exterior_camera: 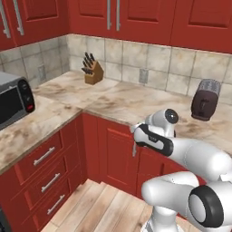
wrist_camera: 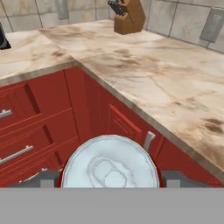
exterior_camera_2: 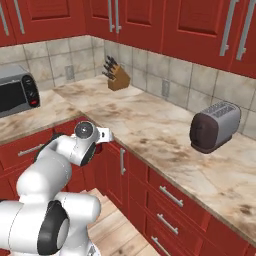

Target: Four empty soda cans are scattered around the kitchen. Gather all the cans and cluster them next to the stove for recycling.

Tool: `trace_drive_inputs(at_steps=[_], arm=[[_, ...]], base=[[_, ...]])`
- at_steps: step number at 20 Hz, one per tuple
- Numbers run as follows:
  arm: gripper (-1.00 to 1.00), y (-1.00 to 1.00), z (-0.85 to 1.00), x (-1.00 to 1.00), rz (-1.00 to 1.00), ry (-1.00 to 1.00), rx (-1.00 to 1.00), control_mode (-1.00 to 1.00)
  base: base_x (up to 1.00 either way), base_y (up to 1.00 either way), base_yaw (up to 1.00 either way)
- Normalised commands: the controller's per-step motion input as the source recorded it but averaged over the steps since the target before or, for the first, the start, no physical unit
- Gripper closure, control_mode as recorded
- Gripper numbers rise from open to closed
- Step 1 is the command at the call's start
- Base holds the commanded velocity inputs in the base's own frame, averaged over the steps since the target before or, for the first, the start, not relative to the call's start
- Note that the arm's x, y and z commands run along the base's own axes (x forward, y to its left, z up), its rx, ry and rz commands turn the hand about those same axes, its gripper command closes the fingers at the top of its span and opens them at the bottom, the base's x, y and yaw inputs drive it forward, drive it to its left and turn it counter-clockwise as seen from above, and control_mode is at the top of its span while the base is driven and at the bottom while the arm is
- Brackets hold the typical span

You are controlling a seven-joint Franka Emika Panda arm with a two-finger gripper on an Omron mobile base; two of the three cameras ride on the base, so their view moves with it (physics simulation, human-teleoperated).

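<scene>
The tool (wrist_camera: 109, 181) is clenched around a red soda can (wrist_camera: 109, 168), silvery top up, long axis upright. It hangs off the tabletop (wrist_camera: 166, 83) edge, on the near side of the knife block (wrist_camera: 129, 15); I judge the stove lies elsewhere.

A kitchen: red cabinets (exterior_camera: 113, 13), marbled counter (exterior_camera_2: 150, 125), toaster (exterior_camera_2: 214, 126), microwave (exterior_camera: 13, 99), knife block (exterior_camera: 93, 70).

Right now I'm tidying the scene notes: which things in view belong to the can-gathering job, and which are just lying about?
Part of the job:
- soda can, silvery top up, red sides, between the fingers of the gripper

Just lying about:
- knife block
- toaster
- microwave
- counter
</scene>
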Motion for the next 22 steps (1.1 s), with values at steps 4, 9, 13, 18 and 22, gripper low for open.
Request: trace_drive_inputs(at_steps=[4,9,13,18,22], arm=[[1.0,0.0,0.0,0.0,0.0,0.0,0.0,1.0],[1.0,0.0,0.0,0.0,0.0,0.0,0.0,1.0],[1.0,0.0,0.0,0.0,0.0,0.0,0.0,1.0],[1.0,0.0,0.0,0.0,0.0,0.0,0.0,1.0],[1.0,0.0,0.0,0.0,0.0,0.0,0.0,1.0]], base=[[-0.69,0.0,-0.24],[-0.45,-0.04,-0.24],[-0.23,-0.23,-0.21],[-0.13,-0.33,-0.22],[-0.13,-0.26,-0.24]])
